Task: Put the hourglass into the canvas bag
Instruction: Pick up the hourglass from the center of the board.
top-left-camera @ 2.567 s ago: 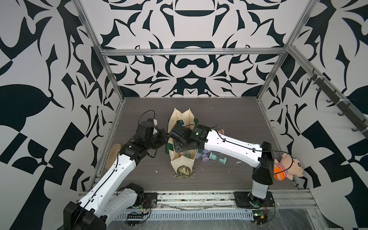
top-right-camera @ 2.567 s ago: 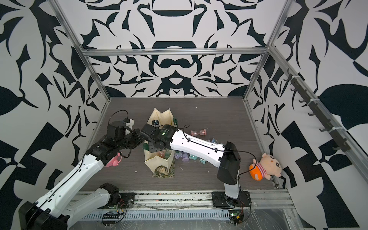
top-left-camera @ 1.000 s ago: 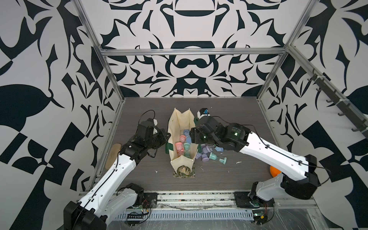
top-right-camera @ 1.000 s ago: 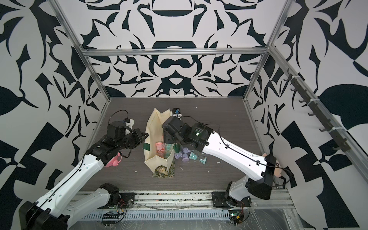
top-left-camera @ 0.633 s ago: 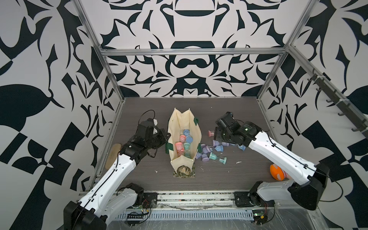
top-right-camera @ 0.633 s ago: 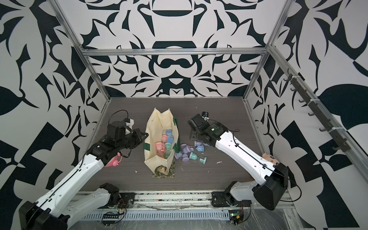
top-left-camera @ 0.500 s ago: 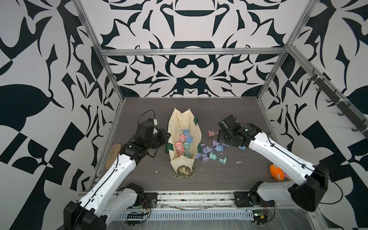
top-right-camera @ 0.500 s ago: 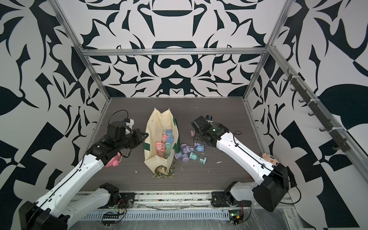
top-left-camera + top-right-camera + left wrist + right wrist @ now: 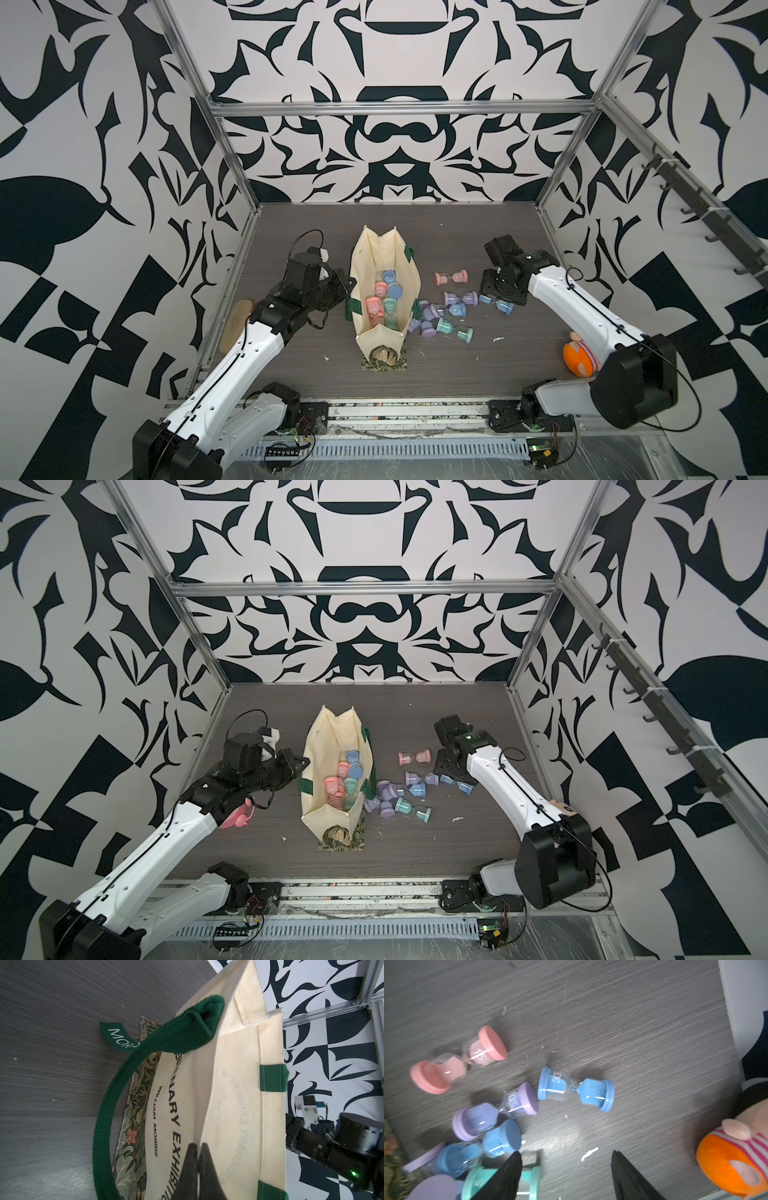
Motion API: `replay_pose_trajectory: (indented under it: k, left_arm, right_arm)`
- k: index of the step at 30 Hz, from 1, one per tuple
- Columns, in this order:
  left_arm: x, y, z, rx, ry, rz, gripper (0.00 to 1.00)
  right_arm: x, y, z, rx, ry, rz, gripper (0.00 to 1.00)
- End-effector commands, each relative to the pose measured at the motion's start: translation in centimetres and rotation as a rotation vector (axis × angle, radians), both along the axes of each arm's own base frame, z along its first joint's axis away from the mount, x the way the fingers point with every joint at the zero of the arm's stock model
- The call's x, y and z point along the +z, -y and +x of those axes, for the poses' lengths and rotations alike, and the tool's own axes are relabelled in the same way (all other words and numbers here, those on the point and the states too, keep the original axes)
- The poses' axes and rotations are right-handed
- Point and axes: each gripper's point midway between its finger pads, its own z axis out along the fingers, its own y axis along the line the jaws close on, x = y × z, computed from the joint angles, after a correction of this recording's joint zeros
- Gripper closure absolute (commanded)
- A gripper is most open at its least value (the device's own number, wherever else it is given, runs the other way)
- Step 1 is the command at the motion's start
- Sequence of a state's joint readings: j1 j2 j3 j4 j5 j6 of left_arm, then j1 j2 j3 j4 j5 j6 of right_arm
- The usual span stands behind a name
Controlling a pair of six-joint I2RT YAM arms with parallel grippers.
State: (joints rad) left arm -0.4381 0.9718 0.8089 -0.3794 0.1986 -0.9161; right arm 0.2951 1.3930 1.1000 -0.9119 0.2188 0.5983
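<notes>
Hourglass: the blue hourglass (image 9: 575,1088) that I judge the likeliest next pick lies on its side on the bench (image 9: 457,232), outside the bag.
Canvas bag: the canvas bag (image 9: 365,257) stands mid-bench, mouth open upward.
Progress: several hourglasses already lie inside (image 9: 384,299). A scattered cluster (image 9: 444,311) remains on the bench beside the bag's right wall, so I judge the job partly done.
Right end effector (image 9: 564,1154): jaws well apart, empty, above the cluster.
Left end effector (image 9: 198,1147): pinched shut on the bag's wall.
Around: plush toy (image 9: 579,359) at the bench's right edge, floral cloth (image 9: 384,363) under the bag.
In the way: a purple hourglass (image 9: 519,1101) crowds the blue one's cap.
</notes>
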Motion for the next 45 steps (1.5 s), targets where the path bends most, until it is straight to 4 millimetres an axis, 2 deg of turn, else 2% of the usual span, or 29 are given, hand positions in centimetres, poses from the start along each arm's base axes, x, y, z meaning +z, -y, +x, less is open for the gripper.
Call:
replay_pose_trajectory:
  k: [1, 13, 23, 26, 30, 41, 45]
  left_arm:
    - [-0.8, 0.3, -0.4, -0.026, -0.015, 0.007, 1.0]
    - [-0.4, 0.4, -0.1, -0.025, -0.011, 0.001, 1.0]
    - [-0.1, 0.6, 0.2, -0.027, -0.008, -0.003, 1.0]
    - [-0.2, 0.6, 0.2, -0.027, -0.01, -0.001, 1.0]
    - [-0.2, 0.6, 0.1, -0.028, -0.009, 0.0, 1.0]
    - [-0.3, 0.5, -0.1, -0.029, -0.012, 0.002, 1.0]
    - [-0.5, 0.4, -0.1, -0.025, -0.014, 0.002, 1.0]
  right_arm:
    - [-0.9, 0.2, 0.5, 0.069, -0.022, -0.015, 0.26]
    - [-5.1, 1.7, 1.9, 0.123, -0.156, -0.106, 0.27]
    - [-7.5, 2.4, 3.7, 0.078, -0.194, -0.067, 0.31]
    - [-8.0, 2.9, 3.8, 0.054, -0.199, -0.065, 0.34]
    - [-8.7, 2.4, 3.6, 0.029, -0.216, -0.002, 0.39]
    - [-10.4, 2.9, 3.8, 0.009, -0.246, 0.046, 0.37]
    - [-10.7, 2.5, 2.9, -0.008, -0.249, 0.079, 0.45]
